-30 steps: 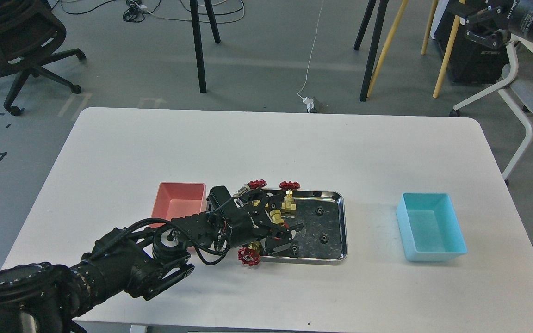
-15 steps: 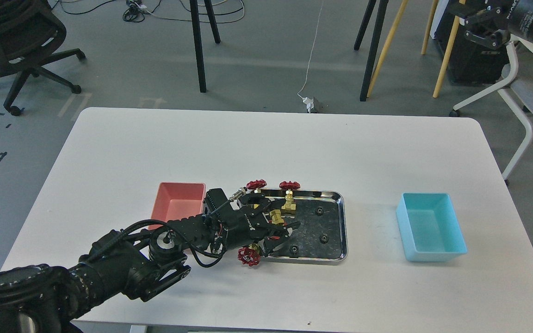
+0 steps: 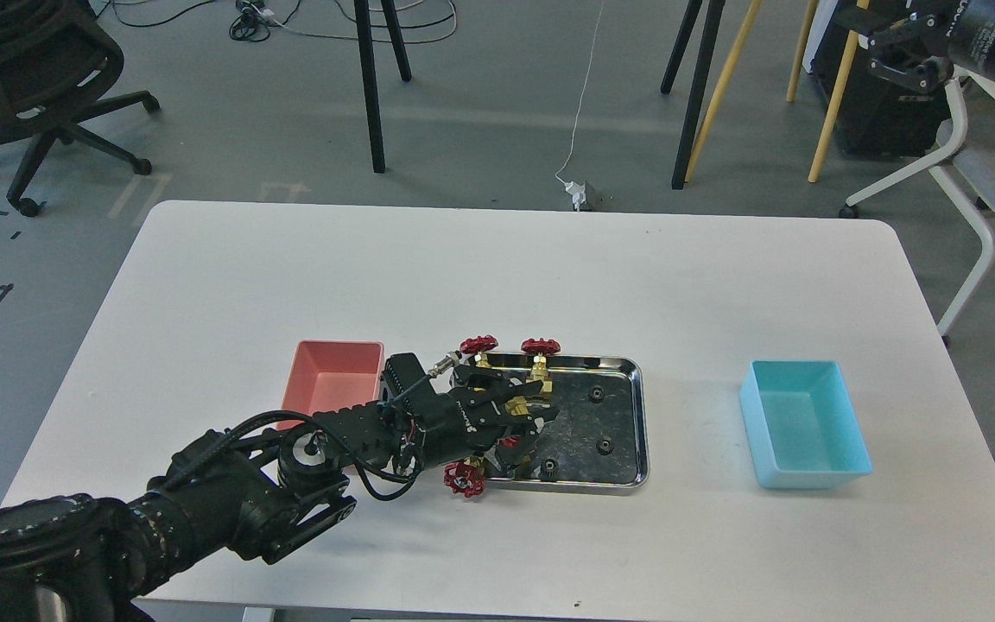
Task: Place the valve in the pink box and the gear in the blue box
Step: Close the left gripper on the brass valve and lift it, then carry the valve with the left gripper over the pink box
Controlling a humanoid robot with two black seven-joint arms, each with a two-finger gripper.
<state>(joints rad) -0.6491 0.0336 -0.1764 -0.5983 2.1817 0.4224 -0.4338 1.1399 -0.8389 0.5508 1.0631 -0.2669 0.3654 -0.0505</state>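
No legible text, label or number anywhere (arm markings too blurred).

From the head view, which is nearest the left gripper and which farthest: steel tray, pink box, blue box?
From the left gripper:
1. Steel tray, directly beneath it.
2. Pink box, just to its left.
3. Blue box, far off on the table's right side.

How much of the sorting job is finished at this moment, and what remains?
Done: nothing; the pink box and blue box look empty. In hand: the left gripper is low in the steel tray around a brass valve; whether it grips is unclear. Left: carry that valve to the pink box, then a gear to the blue one.
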